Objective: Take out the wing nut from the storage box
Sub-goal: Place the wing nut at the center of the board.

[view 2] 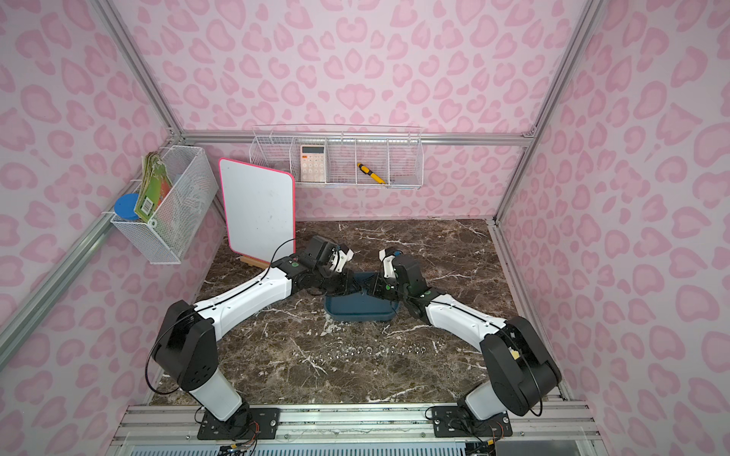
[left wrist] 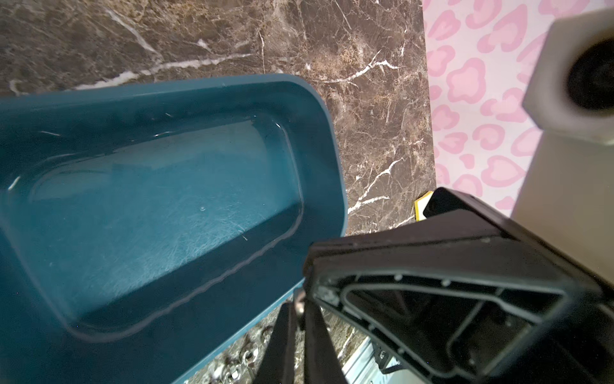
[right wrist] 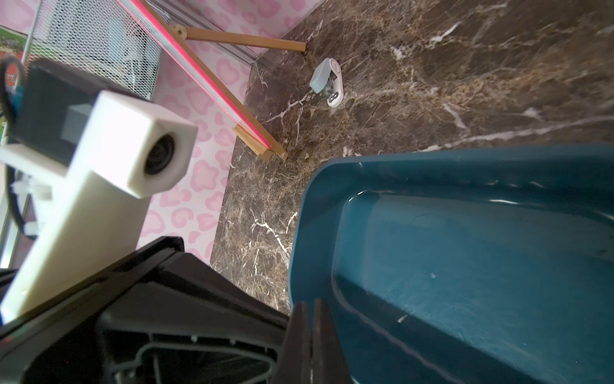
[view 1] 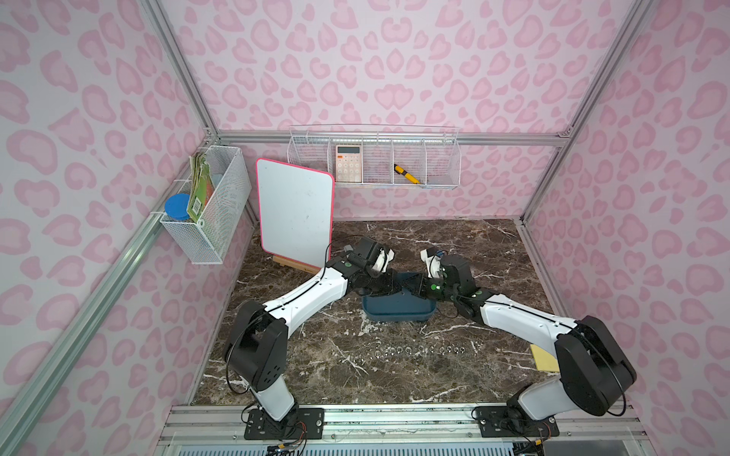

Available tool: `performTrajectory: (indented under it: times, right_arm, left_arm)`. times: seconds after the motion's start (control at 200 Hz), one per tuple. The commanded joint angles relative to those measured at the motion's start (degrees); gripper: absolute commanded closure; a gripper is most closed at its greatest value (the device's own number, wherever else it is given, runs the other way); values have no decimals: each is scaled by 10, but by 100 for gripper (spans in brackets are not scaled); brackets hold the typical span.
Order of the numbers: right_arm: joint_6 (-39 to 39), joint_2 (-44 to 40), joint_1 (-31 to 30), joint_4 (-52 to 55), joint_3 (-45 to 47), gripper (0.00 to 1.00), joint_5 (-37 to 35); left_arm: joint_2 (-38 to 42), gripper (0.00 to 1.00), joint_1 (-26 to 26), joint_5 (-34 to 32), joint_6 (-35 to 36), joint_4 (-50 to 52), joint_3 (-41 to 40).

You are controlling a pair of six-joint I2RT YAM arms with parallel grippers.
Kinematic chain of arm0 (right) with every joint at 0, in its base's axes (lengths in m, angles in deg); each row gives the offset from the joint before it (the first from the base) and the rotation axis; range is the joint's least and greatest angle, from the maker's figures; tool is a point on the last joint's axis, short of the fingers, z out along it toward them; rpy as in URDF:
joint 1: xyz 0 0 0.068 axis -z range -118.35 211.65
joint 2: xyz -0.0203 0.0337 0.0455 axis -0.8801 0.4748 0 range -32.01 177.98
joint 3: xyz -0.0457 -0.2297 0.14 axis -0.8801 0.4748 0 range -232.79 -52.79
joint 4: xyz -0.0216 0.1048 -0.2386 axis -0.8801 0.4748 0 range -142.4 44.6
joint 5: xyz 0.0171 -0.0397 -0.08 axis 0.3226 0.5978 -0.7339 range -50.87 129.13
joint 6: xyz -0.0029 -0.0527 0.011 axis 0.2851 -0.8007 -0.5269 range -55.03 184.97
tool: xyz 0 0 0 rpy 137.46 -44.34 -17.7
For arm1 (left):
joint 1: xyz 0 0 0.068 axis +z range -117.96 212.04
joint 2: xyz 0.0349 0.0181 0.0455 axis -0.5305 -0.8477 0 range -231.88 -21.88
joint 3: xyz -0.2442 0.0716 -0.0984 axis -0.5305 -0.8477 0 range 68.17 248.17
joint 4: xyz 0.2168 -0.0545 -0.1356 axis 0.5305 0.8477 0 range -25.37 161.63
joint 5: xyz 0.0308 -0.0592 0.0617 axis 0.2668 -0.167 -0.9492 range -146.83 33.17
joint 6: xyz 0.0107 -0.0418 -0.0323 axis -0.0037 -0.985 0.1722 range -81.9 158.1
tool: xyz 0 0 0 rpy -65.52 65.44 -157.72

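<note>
Wing nut [left wrist: 300, 298]: going by the small grey bit nipped at the tips of the left gripper [left wrist: 300, 307], it is already lifted out of the storage box [view 1: 399, 310] and held above the box's 6 o'clock rim. The bit is blurred, so this is only likely. The left jaws are pinched almost together on it. Both wrist views show the box's floor bare. The right gripper [right wrist: 312, 311] is almost closed too, most likely on the same bit, and its tip is just beside the left one's.

The step in hand looks like a handover from the left gripper to the right. Keep the right gripper closed on the piece, then open the left and draw it back with care, since a tip-to-tip bump could flick so small a piece loose. Hold the pinch firm, clear the rim, travel toward 6 o'clock and let go low. A wing nut dropped on the marble table [view 1: 493, 252] would probably bounce or skitter.

At 6 o'clock from the box, well apart, lies a row of small metal pieces [view 1: 418, 350]. Aim for a free end, not on top of them. Both forearms flank that path without crossing it.

A whiteboard [view 1: 294, 213] on its wooden stand is at 10 o'clock, with a small white-and-grey gadget [right wrist: 327, 81] near its foot. A wire basket [view 1: 373, 158] hangs on the wall at 12 o'clock. A yellow pad [view 1: 543, 357] is at 4 o'clock, partly under the right arm. None of these lies in the way.
</note>
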Motion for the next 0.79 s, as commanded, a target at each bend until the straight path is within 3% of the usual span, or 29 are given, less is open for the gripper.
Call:
performTrajectory:
  times: [0.0,0.075,0.17,0.365,0.505,0.79]
  right_arm:
    - [-2,-5,-2,2,1,100,1]
    - [-5,-11,-1,9,4,100,-5]
    - [-11,-22,2,27,9,100,-18]
    - [-29,-65,22,89,31,100,-55]
    - [-42,-108,45,169,50,100,-97]
    - [-63,-198,99,324,103,100,-192]
  left_arm:
    - [0,85,-1,7,-5,-15,6]
    - [4,77,-1,1,-4,-12,5]
    - [11,57,0,-10,-1,-2,8]
    - [26,48,15,-11,-6,12,7]
    - [44,34,33,-12,-9,22,3]
    - [87,29,69,-25,-11,42,-17]
